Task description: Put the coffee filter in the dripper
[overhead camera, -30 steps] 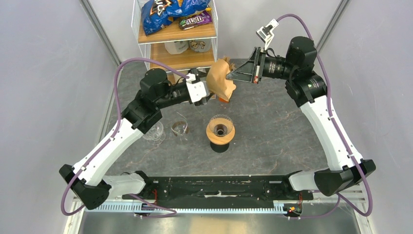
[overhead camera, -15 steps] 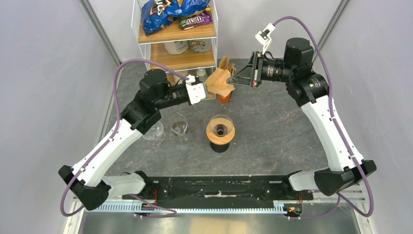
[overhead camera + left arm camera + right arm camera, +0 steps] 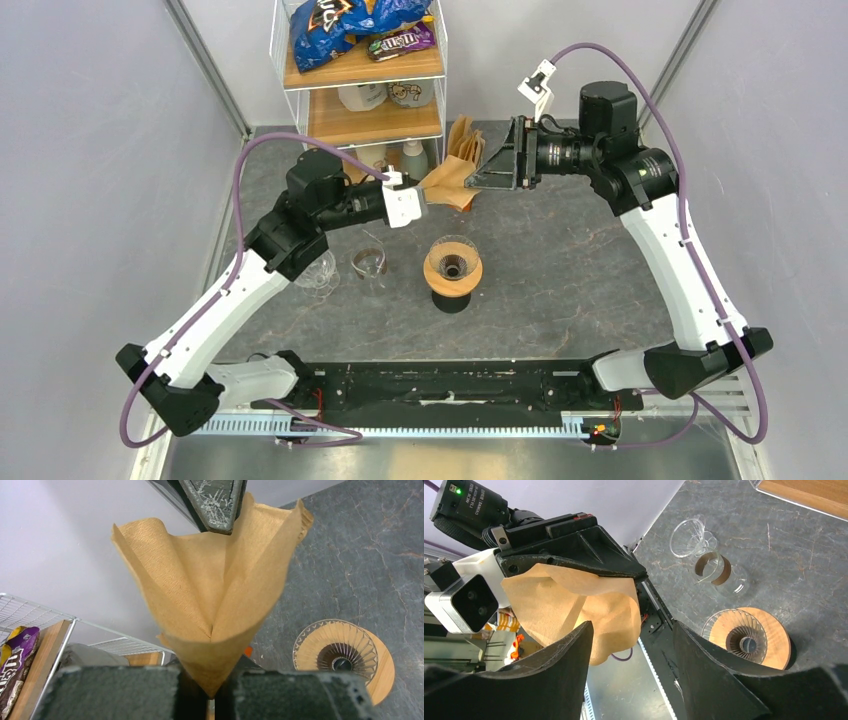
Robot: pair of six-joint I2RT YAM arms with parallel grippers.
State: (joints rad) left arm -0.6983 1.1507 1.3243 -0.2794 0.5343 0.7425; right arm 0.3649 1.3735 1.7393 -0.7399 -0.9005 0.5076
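The coffee filter (image 3: 452,184), a brown paper cone, hangs in the air above the table behind the dripper. My left gripper (image 3: 426,196) is shut on its pointed tip, and the left wrist view shows the filter (image 3: 210,590) fanning open away from the jaws (image 3: 212,690). My right gripper (image 3: 482,172) stands open just right of the filter's wide rim, with its fingers apart on either side of the filter (image 3: 569,610) and not pinching it. The dripper (image 3: 453,265), ribbed glass in a wooden collar, stands upright below, nearer the arms' bases.
A wire shelf (image 3: 360,90) with snack bags and jars stands at the back. A stack of spare filters (image 3: 462,138) sits to the right of it. A glass cup (image 3: 318,270) and a small glass server (image 3: 370,262) stand left of the dripper.
The left gripper shut on the filter's tip. The right gripper let go of the filter, opened and dipped slightly. The filter dropped a little lower.
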